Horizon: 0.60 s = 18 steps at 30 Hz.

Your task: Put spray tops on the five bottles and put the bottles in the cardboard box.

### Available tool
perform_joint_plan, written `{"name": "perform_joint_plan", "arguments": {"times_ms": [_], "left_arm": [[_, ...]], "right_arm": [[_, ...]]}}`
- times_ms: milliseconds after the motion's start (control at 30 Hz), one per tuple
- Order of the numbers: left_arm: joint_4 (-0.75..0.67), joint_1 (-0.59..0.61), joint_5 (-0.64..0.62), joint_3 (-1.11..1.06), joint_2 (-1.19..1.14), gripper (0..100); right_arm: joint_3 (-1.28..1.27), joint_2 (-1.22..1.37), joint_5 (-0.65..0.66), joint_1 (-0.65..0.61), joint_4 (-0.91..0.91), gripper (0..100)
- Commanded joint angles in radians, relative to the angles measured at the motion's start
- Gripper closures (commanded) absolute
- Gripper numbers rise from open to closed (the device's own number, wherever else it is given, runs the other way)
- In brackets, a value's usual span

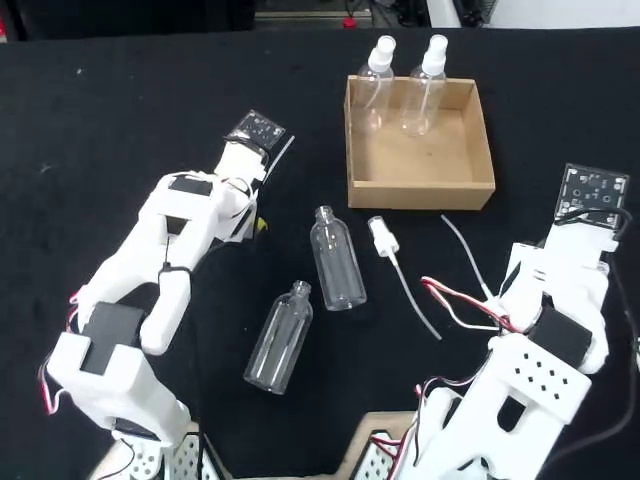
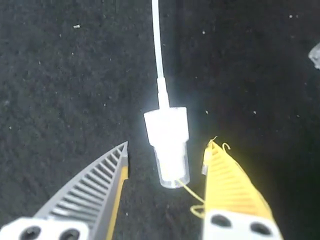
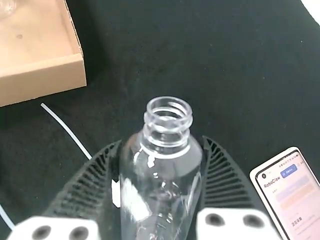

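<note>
We find the left pincer (image 2: pixel 167 146) spread open either side of a white spray top (image 2: pixel 167 132) lying on the black worktop (image 2: pixel 60 75), its dip tube running straight away from the pincer. The right pincer (image 3: pixel 161 142) is clamped on a clear bottle (image 3: pixel 162 172), long axis along the pincer, open threaded neck pointing away (a phone (image 3: pixel 287 185) lies nearby). From above we pick up two uncapped bottles (image 1: pixel 338 258) (image 1: pixel 280 335) lying flat, necks toward the cardboard box (image 1: pixel 420 190), with two capped bottles (image 1: pixel 376 90) (image 1: pixel 422 95) at its far wall.
</note>
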<state>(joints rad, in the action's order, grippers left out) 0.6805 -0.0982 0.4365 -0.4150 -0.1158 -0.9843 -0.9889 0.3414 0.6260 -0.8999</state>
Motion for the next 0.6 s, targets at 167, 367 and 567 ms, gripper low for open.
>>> {"name": "perform_joint_plan", "arguments": {"times_ms": [167,367,567], "left_arm": [[-0.064,0.013,0.006,0.056,-0.032,77],[-0.02,0.004,0.006,0.048,-0.025,89],[0.028,0.059,0.014,0.035,-0.021,95]], "right_arm": [[0.001,-0.031,-0.006,0.014,0.037,87.1],[0.001,-0.028,-0.006,0.015,0.035,86.9],[0.001,-0.027,-0.006,0.015,0.031,86.9]]}}
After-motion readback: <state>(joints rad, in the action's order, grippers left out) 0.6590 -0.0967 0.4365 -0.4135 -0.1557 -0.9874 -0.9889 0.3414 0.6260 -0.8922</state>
